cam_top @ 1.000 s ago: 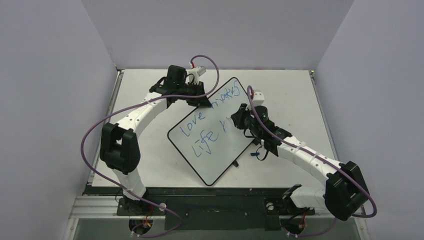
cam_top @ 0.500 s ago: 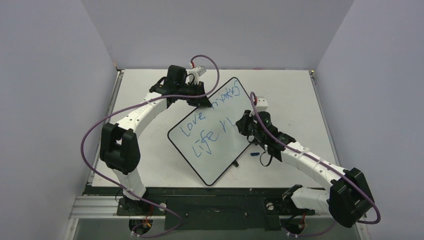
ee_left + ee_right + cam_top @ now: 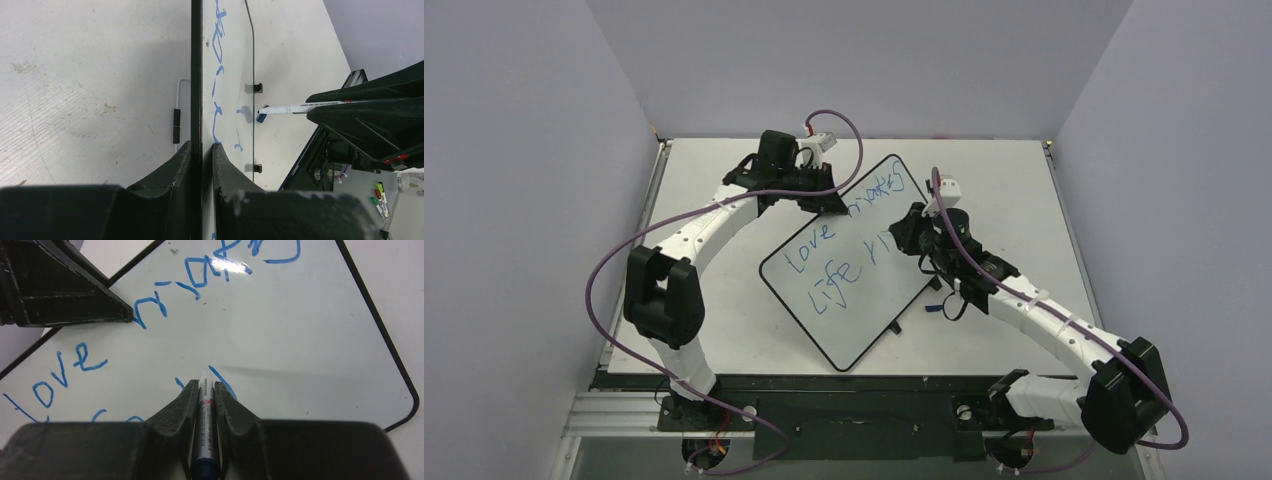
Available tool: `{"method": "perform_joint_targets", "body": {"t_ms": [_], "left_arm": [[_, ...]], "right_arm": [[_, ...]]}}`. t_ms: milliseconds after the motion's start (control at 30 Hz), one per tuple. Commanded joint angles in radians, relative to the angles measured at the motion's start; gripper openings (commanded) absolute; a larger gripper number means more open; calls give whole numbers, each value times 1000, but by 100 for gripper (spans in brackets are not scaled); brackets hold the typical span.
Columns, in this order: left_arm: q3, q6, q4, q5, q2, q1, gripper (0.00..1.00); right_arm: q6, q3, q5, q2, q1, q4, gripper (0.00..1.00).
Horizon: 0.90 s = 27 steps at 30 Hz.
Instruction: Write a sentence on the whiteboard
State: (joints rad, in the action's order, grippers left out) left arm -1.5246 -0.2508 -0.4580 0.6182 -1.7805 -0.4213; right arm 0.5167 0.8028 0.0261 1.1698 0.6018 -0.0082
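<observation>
**Mid-word on the second line**

Reading the sentence at centre of the top view: "love makes" above, "life" plus a couple of short strokes below, so judged unfinished. Written slantwise in blue across the whiteboard, itself turned corner-on upon the tabletop, mid-frame.

Pinched at the upper-left rim by the left claw, closed tight on the black edge, seen running straight up the left wrist view. Probably clamped there to stop sliding or rocking under pen pressure.

Approached from the right of the frame by the right claw, closed narrow around a marker lying along the gap, white tip poking out ahead. Tip set at the glossy surface beside short blue strokes, centre of the right wrist view; actual contact hard to confirm. Held lengthwise like this, likely for steering strokes by wrist motion. Nothing else in either claw.
</observation>
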Motion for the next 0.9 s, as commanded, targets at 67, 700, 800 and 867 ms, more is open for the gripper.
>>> {"method": "perform_joint_targets", "body": {"t_ms": [67,700,800,867], "left_arm": [[26,81,-73,-17,2,-56,0],[24,82,-76,-19,-2,-56,0],[24,83,-75,-20,-5,-56,0],[24,82,-75,-20,-5,-56,0]], "right_arm": [[31,86,-57,68,-3,91,0],[63,59,-82,150,-44,144,0],[68,40,-85,149,-63,143,0],[69,34,-90,148,-72,143,0]]}}
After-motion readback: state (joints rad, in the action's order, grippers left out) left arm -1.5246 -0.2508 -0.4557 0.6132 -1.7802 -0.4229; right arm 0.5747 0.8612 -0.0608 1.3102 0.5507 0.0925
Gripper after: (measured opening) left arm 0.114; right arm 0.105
